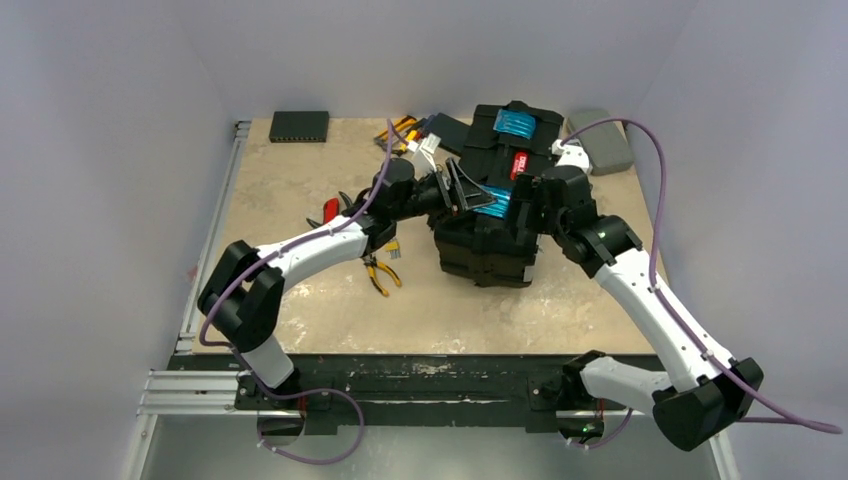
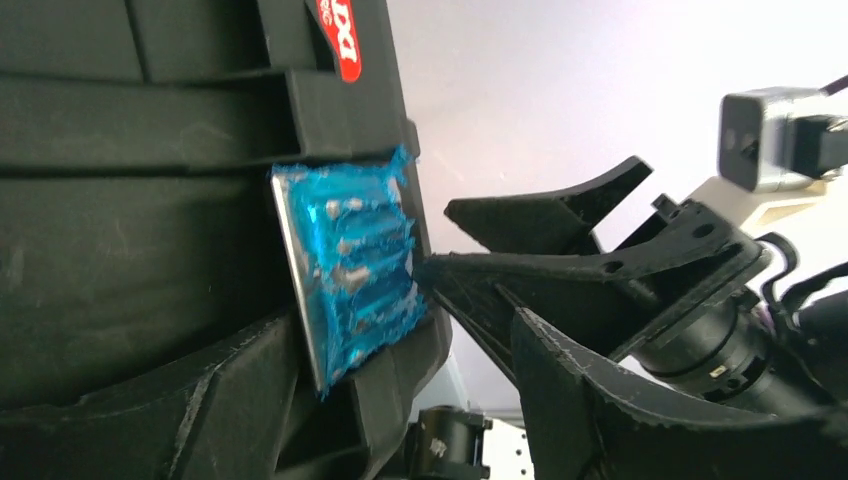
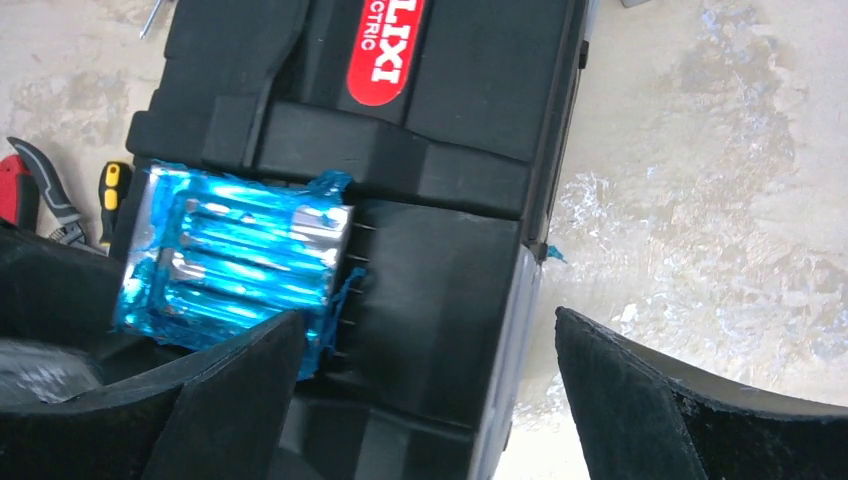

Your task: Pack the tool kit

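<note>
Toolbox (image 1: pixel 488 240): stood mid-table towards the rear, pliers (image 1: pixel 382 272) lying left of it.
Left gripper (image 1: pixel 465 188): jaws spread, at the near blue latch (image 1: pixel 497 201).
Right gripper (image 3: pixel 425 330): jaws spread wide, over that latch.

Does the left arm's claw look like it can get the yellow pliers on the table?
Probably yes. The yellow pliers lie in the open on the table beside the left arm, nothing on them. The left claw is open but up at the toolbox, so it must pull back first.
</note>
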Controlling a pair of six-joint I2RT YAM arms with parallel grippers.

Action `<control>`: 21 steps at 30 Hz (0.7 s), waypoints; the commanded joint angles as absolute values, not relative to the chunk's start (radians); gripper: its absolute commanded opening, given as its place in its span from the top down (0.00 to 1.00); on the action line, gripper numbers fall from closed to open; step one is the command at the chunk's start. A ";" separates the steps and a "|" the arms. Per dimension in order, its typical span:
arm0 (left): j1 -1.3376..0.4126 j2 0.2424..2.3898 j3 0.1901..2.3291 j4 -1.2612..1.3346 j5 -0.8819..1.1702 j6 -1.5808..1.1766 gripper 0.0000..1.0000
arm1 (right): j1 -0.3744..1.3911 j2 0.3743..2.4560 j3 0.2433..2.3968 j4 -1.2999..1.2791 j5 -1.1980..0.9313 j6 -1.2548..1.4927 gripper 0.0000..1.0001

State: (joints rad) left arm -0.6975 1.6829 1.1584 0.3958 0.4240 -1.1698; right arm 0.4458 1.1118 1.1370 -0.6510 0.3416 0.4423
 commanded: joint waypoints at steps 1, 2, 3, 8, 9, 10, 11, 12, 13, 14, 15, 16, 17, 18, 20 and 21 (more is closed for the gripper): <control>-0.713 1.635 1.229 0.217 0.411 -1.025 0.26 | 0.472 1.101 1.166 -0.671 0.358 0.485 0.05; -0.713 1.630 1.238 0.199 0.406 -1.008 0.26 | 0.472 1.102 1.167 -0.670 0.356 0.484 0.05; -0.712 1.625 1.244 0.176 0.399 -0.998 0.26 | 0.472 1.105 1.171 -0.672 0.347 0.482 0.05; -0.696 1.547 1.268 0.023 0.316 -0.885 0.25 | 0.472 1.091 1.189 -0.683 0.298 0.491 0.05; -0.689 1.529 1.270 -0.011 0.296 -0.865 0.24 | 0.472 1.088 1.197 -0.686 0.296 0.491 0.05; -0.683 1.513 1.272 -0.049 0.283 -0.849 0.23 | 0.474 1.090 1.211 -0.694 0.295 0.491 0.05; -0.677 1.500 1.278 -0.078 0.274 -0.835 0.23 | 0.476 1.097 1.228 -0.703 0.294 0.491 0.05; -0.669 1.491 1.283 -0.114 0.270 -0.822 0.23 | 0.481 1.108 1.244 -0.712 0.297 0.491 0.05; -0.664 1.485 1.287 -0.135 0.268 -0.812 0.23 | 0.489 1.122 1.261 -0.719 0.303 0.496 0.05; -0.660 1.481 1.290 -0.155 0.265 -0.803 0.23 | 0.498 1.144 1.277 -0.729 0.310 0.501 0.04; -0.658 1.481 1.296 -0.175 0.262 -0.791 0.23 | 0.509 1.161 1.299 -0.739 0.321 0.508 0.04; -0.659 1.485 1.302 -0.197 0.260 -0.777 0.23 | 0.522 1.176 1.314 -0.746 0.335 0.516 0.04; -0.658 1.493 1.311 -0.219 0.260 -0.767 0.23 | 0.538 1.189 1.325 -0.754 0.359 0.530 0.04; -0.659 1.503 1.316 -0.234 0.266 -0.759 0.23 | 0.551 1.201 1.337 -0.762 0.391 0.548 0.04; -0.658 1.532 1.327 -0.246 0.288 -0.749 0.23 | 0.573 1.228 1.364 -0.798 0.457 0.584 0.03; -0.660 1.546 1.331 -0.243 0.302 -0.747 0.22 | 0.581 1.246 1.384 -0.830 0.496 0.604 0.03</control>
